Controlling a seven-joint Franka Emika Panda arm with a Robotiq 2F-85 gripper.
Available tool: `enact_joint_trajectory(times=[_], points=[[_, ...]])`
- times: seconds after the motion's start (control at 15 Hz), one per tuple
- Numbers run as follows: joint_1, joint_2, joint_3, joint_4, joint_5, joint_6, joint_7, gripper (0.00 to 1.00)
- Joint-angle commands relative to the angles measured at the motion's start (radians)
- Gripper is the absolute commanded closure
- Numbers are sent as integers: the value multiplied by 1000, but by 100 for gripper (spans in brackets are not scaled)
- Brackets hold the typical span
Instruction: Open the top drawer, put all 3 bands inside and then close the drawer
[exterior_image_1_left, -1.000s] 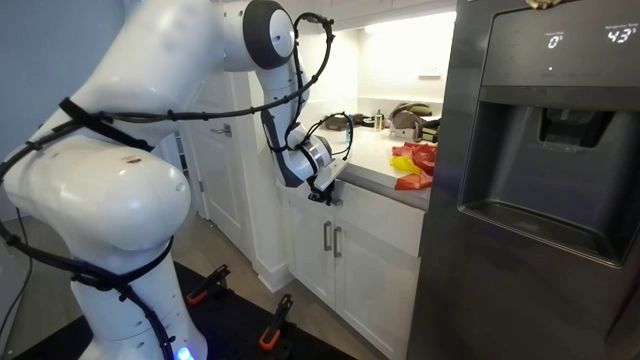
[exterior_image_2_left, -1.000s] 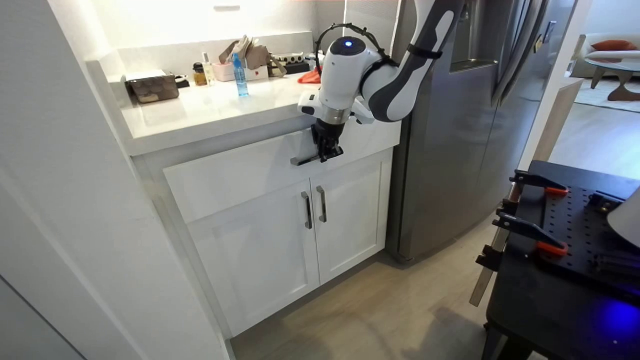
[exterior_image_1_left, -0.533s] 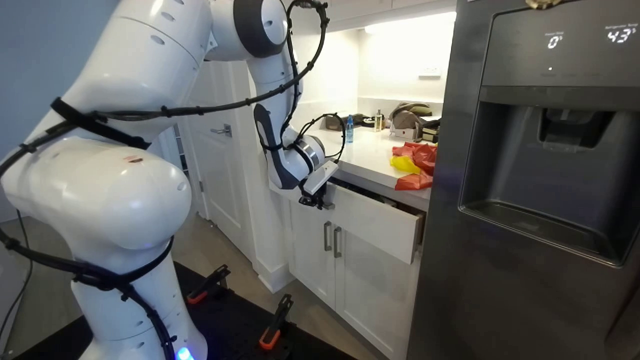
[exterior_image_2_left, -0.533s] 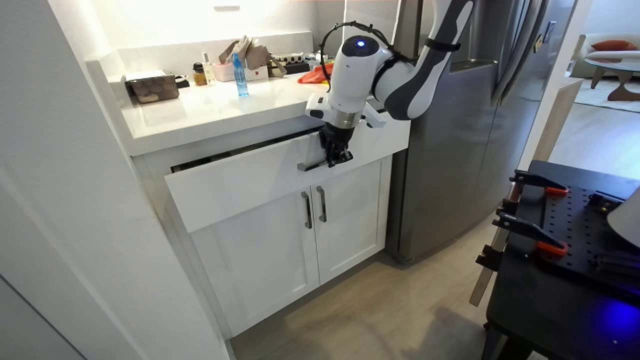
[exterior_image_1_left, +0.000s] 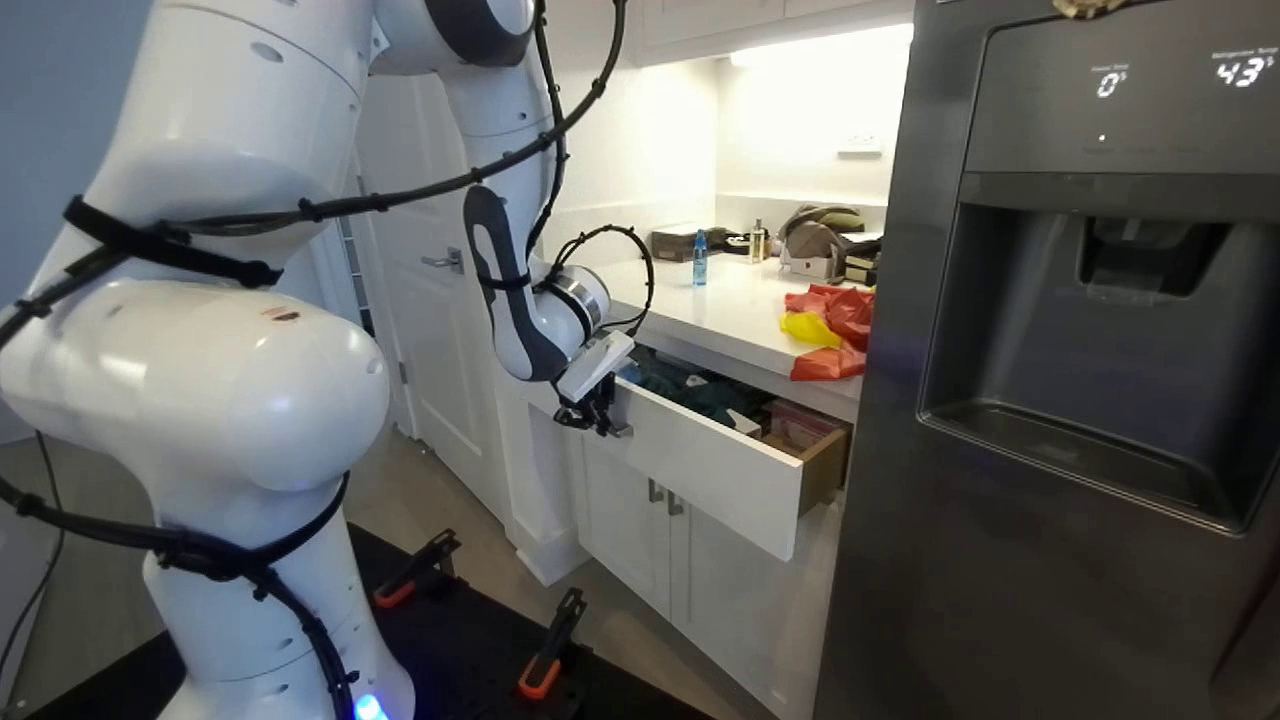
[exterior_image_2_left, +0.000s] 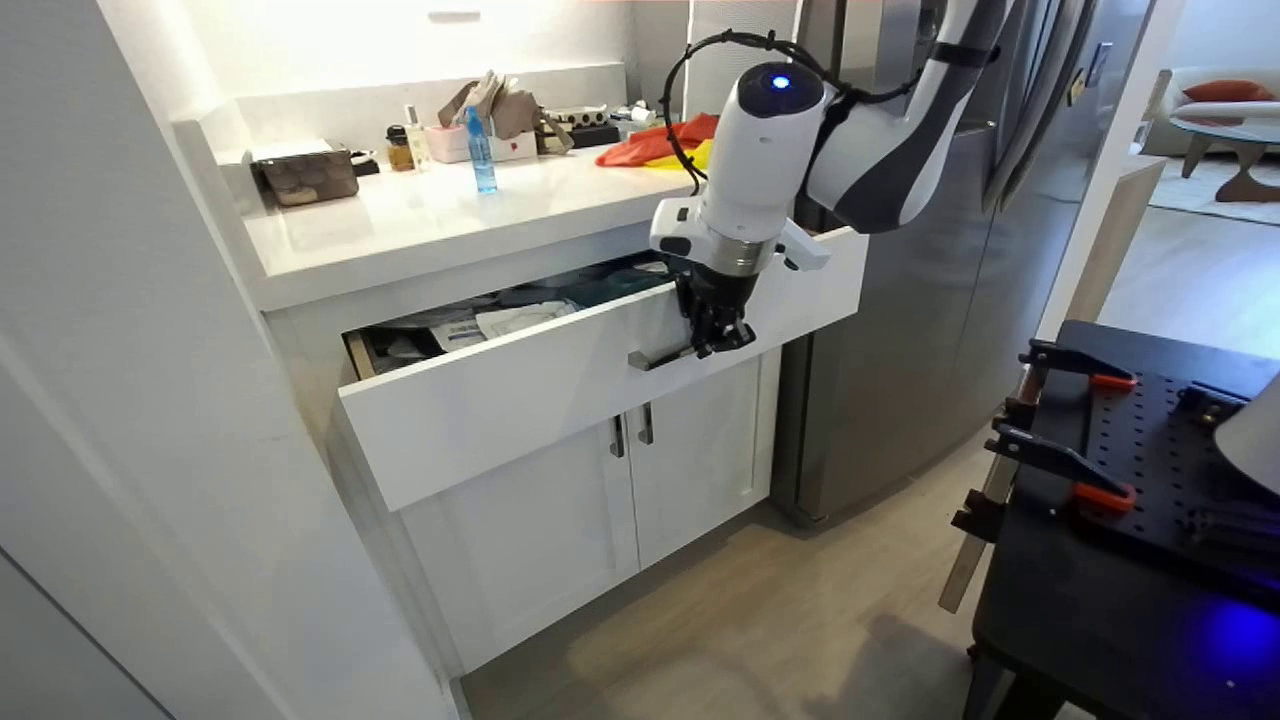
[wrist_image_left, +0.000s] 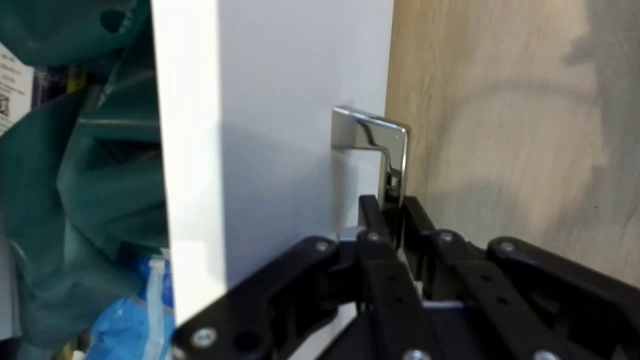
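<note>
The top drawer (exterior_image_2_left: 530, 390) (exterior_image_1_left: 710, 465) is pulled partway out, its white front standing clear of the cabinet. My gripper (wrist_image_left: 390, 205) is shut on its silver bar handle (wrist_image_left: 372, 132), one finger on each side of the bar. In both exterior views the gripper (exterior_image_2_left: 722, 342) (exterior_image_1_left: 598, 418) hangs at the front of the drawer. The bands lie crumpled together on the counter near the fridge: a yellow band (exterior_image_1_left: 808, 328) among red ones (exterior_image_1_left: 848, 312) (exterior_image_2_left: 645, 150). Where one red band ends and another begins I cannot tell. The arm partly covers the pile in an exterior view.
Inside the drawer are dark green fabric (wrist_image_left: 110, 190), a blue packet (wrist_image_left: 125, 325) and white papers (exterior_image_2_left: 520, 318). A blue bottle (exterior_image_2_left: 480, 150), a box (exterior_image_2_left: 305, 175) and a bag (exterior_image_1_left: 812, 240) stand on the counter (exterior_image_2_left: 400, 225). The fridge (exterior_image_1_left: 1000, 560) borders the cabinet.
The drawer has slid outward from nearly closed, and its contents have come into sight. My gripper has travelled away from the cabinet along with the handle. The bands have stayed put.
</note>
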Motion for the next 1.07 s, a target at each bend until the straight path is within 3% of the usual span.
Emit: enact_joint_trajectory(times=[0.0,0.87,0.93,1.0], points=[[0,-172,27,-231,66,-29,20,96],[-30,-335,79,-431,298,-24,-34,96],[-37,-344,83,-437,322,-26,-46,64],[-43,-355,88,-444,349,-29,-70,58]])
